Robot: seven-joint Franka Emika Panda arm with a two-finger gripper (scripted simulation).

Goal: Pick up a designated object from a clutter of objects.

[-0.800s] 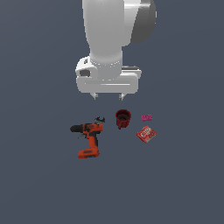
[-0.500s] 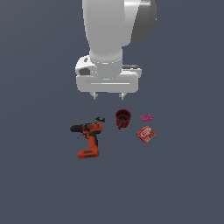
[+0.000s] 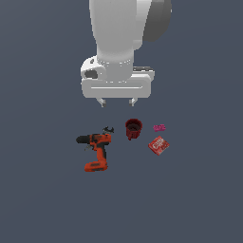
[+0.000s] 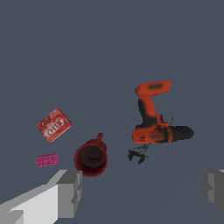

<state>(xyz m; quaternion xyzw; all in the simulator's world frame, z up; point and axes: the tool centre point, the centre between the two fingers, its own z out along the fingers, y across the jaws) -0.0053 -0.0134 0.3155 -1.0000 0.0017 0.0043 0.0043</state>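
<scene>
Exterior view: spread, empty jaws are at about the same height as earlier, red box (image 3: 159, 145) lying beyond mug (image 3: 134, 128), ungrasped.

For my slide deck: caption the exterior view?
Open gripper poised above a drill, mug, pink piece and the target red box.
</scene>
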